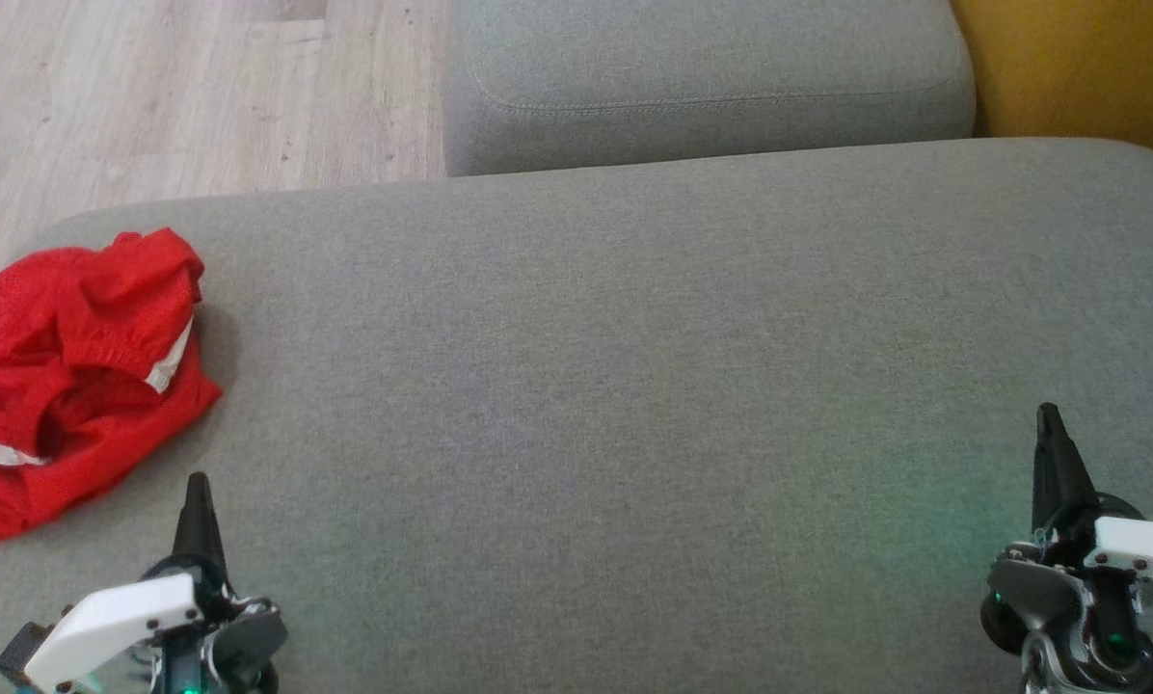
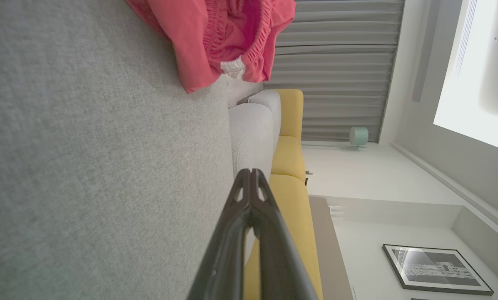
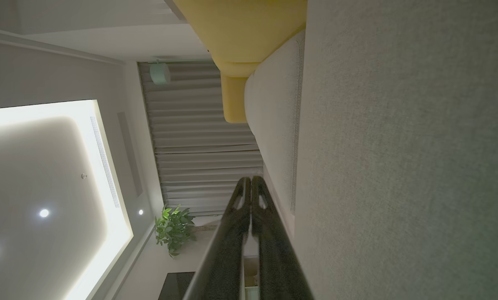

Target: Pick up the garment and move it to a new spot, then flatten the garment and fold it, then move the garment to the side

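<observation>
The garment (image 1: pixel 66 366) is a pair of red mesh shorts with white trim, lying crumpled at the left edge of the grey couch seat (image 1: pixel 596 386); part of it runs out of the head view. In the left wrist view the shorts (image 2: pixel 215 37) lie ahead, at the top, with the elastic waistband showing. My left gripper (image 1: pixel 197 482) hovers low at the lower left, just right of and nearer than the shorts, fingers shut and empty (image 2: pixel 250 171). At the lower right, far from the shorts, my right gripper (image 1: pixel 1049 413) is shut on nothing (image 3: pixel 250 178).
A second grey cushion (image 1: pixel 702 77) sits beyond the seat, with a yellow cushion (image 1: pixel 1087 67) at the back right. Wooden floor (image 1: pixel 152 96) lies past the seat's left and far edges. Broad bare grey seat stretches between my grippers.
</observation>
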Controlling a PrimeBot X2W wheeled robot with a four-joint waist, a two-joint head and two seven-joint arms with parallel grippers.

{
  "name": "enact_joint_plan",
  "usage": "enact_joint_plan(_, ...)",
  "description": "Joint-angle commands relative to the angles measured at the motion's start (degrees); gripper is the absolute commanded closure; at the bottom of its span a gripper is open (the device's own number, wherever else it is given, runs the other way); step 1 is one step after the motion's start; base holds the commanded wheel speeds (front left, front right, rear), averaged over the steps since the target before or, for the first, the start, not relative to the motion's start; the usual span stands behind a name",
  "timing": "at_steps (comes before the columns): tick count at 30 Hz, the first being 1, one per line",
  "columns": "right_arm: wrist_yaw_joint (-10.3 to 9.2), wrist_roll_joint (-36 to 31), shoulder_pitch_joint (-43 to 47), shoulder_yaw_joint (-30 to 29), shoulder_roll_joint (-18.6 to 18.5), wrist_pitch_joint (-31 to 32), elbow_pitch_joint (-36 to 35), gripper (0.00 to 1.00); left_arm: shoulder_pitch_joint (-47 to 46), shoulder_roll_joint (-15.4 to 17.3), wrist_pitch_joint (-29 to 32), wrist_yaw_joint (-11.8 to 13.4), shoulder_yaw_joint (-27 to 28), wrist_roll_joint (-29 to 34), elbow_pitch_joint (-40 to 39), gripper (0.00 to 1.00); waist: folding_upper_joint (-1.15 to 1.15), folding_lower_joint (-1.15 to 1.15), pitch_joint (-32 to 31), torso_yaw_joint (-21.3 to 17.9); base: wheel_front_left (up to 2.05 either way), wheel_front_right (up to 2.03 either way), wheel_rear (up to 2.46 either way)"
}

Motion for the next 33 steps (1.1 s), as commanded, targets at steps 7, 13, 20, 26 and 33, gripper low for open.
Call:
enact_joint_plan(7,0.7,-0.52,-2.88,0.91,-0.2,0.64,-1.73,1.0,-2.99,0.41,0.45,-0.41,2.41,0.82,-1.59,1.0,0.0,0.0,0.0,0.0,0.0,0.0,0.0)
enact_joint_plan(13,0.7,-0.63,-2.89,0.78,-0.11,0.75,-1.72,1.0,-3.0,0.31,0.57,-0.41,2.55,0.94,-1.58,1.0,0.0,0.0,0.0,0.0,0.0,0.0,0.0)
enact_joint_plan(20,0.7,-0.76,-2.9,0.63,0.0,0.87,-1.71,1.0,-3.01,0.2,0.69,-0.41,2.7,1.06,-1.57,1.0,0.0,0.0,0.0,0.0,0.0,0.0,0.0)
enact_joint_plan(26,-0.12,-0.05,0.4,-0.31,0.44,0.47,1.15,0.0,0.21,-0.51,0.53,0.03,0.64,0.43,1.17,0.0,0.0,0.0,0.0,0.0,0.0,0.0,0.0)
enact_joint_plan(33,-0.25,-0.41,3.78,0.3,1.4,0.08,5.3,0.0,3.34,-1.4,0.15,0.03,0.01,0.93,5.23,0.0,0.0,0.0,0.0,0.0,0.0,0.0,0.0)
